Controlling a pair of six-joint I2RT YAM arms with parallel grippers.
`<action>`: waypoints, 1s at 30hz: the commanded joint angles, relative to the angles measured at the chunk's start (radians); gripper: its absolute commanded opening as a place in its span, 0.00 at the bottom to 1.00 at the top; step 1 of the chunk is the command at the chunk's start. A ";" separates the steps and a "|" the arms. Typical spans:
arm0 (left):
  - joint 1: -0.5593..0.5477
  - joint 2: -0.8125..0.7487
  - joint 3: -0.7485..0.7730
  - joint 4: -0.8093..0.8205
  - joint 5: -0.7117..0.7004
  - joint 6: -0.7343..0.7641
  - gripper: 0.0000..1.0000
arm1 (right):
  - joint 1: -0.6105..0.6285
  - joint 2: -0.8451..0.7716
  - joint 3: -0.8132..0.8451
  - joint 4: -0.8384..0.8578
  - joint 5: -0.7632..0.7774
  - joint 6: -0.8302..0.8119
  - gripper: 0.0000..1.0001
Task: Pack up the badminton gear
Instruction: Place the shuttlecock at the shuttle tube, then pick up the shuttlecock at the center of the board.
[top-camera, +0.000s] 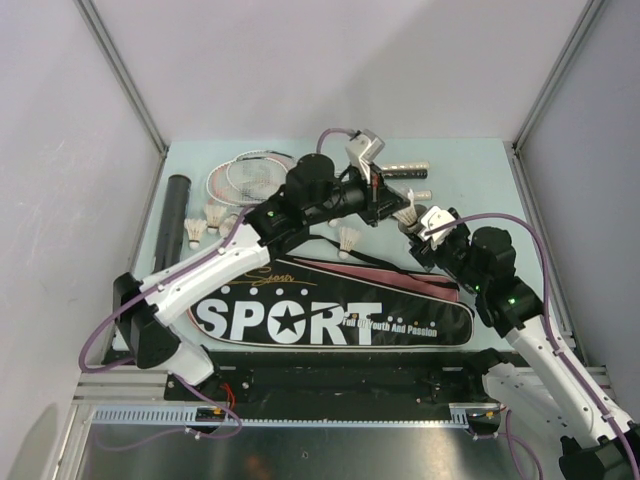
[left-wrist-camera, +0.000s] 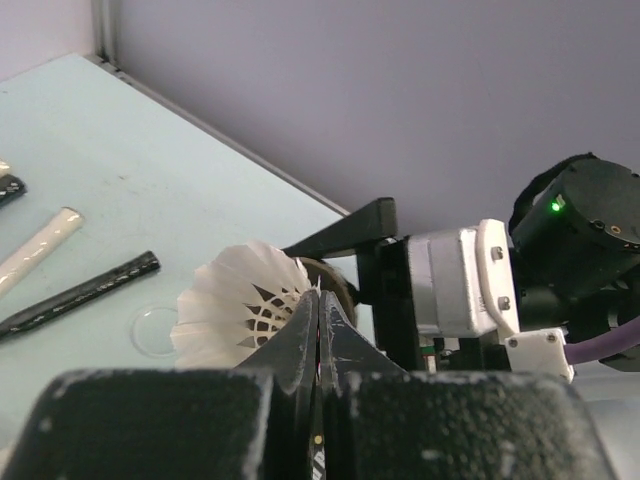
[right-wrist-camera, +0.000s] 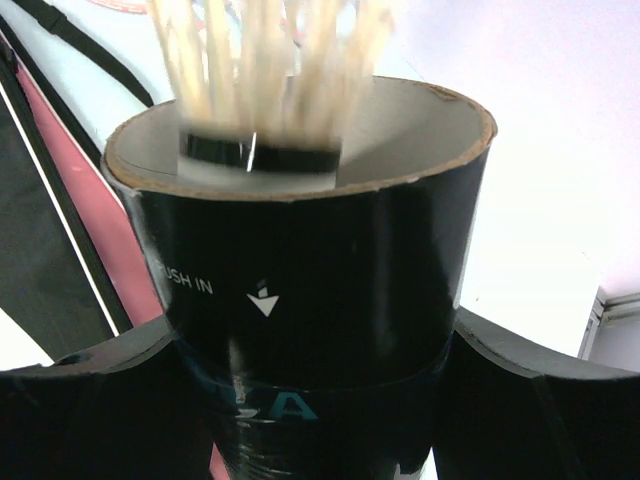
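Note:
My right gripper (right-wrist-camera: 320, 400) is shut on a dark tube with teal print (right-wrist-camera: 320, 280), held with its open mouth up; it shows at centre right in the top view (top-camera: 428, 235). My left gripper (left-wrist-camera: 320, 300) is shut on the feather skirt of a white shuttlecock (left-wrist-camera: 235, 305) and holds it at the tube's mouth (top-camera: 392, 208). In the right wrist view the shuttlecock (right-wrist-camera: 260, 60) is blurred, with its base just inside the rim. Pink-and-white rackets (top-camera: 250, 175) lie at the back.
A black bag printed SPORT (top-camera: 330, 315) lies flat across the near table. A second dark tube (top-camera: 176, 210) lies far left, with loose shuttlecocks (top-camera: 195, 232) beside it and one (top-camera: 348, 240) near the bag. Racket handles (top-camera: 405, 168) lie back right.

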 joint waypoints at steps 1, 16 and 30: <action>-0.058 0.056 0.044 0.050 0.002 -0.038 0.00 | 0.001 -0.004 0.022 0.061 -0.037 0.144 0.31; 0.275 -0.154 -0.191 0.222 0.376 -0.261 0.88 | -0.013 -0.060 0.002 0.002 0.055 0.154 0.29; 0.347 0.630 0.498 -0.609 0.369 0.613 0.84 | -0.018 -0.134 0.036 -0.144 0.032 0.057 0.31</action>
